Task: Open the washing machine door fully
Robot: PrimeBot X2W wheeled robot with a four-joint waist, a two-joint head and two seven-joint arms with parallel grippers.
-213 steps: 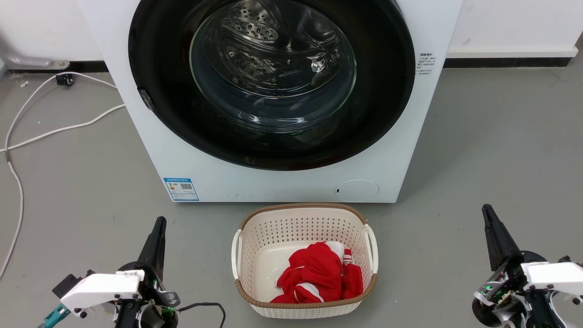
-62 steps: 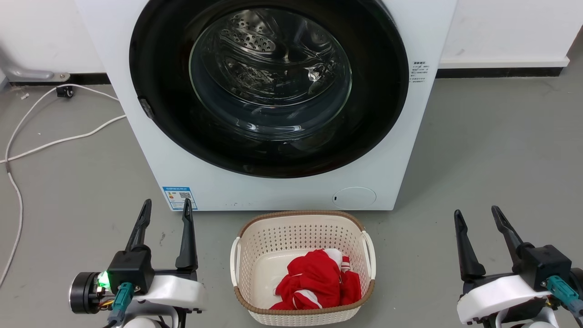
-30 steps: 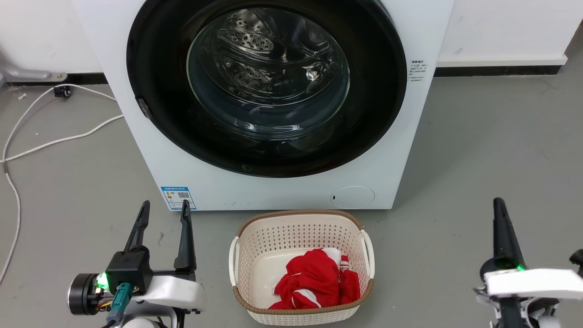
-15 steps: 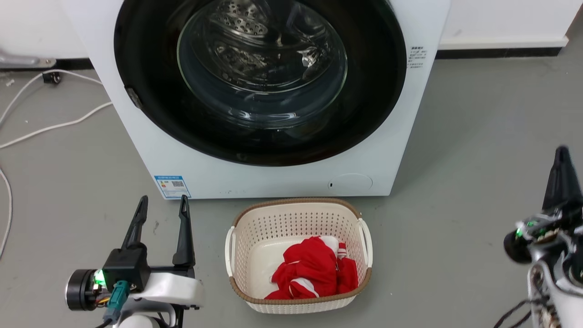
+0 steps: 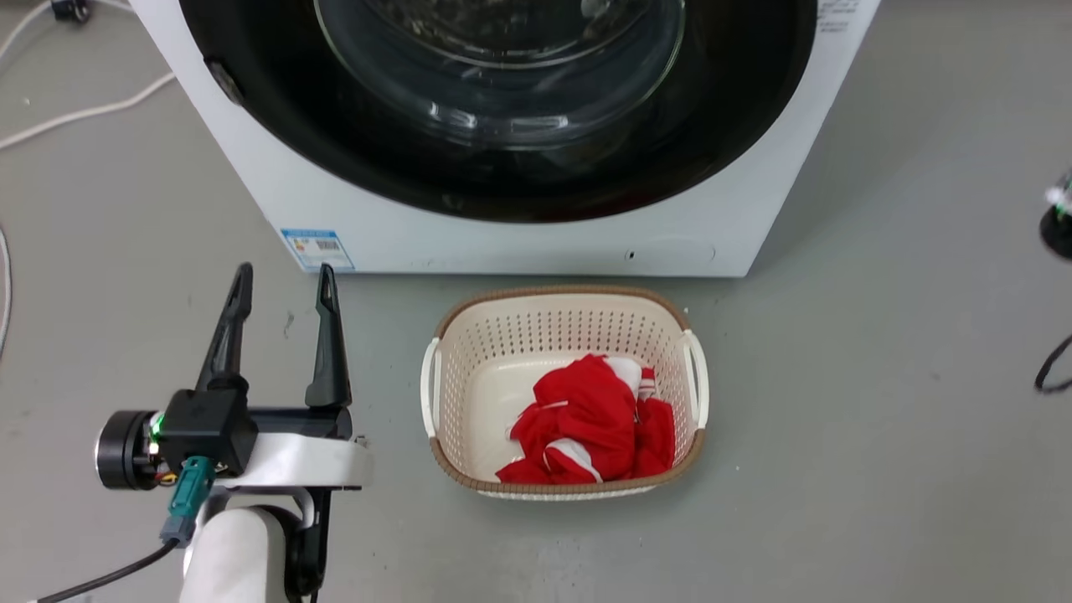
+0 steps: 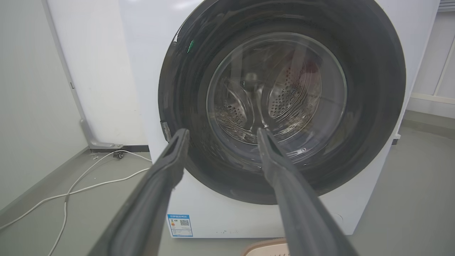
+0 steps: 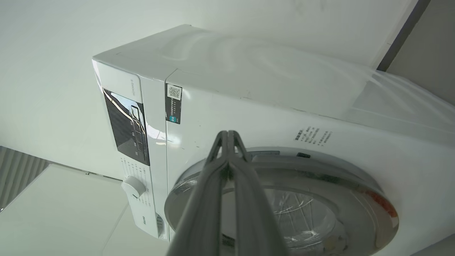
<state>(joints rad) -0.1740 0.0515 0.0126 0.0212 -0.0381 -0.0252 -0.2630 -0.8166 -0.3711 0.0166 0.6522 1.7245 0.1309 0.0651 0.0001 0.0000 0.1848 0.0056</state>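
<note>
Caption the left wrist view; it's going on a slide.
Open left gripper faces the closed washing machine door; white cables trail at left.

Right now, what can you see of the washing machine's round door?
The washing machine door is a glossy black disc with a bulging clear glass bowl at its centre. It looks shut, flat against the white washing machine, nearly as wide as it, with a small grey tab on its left edge. Neither the open left gripper nor the shut right gripper touches it.
</note>
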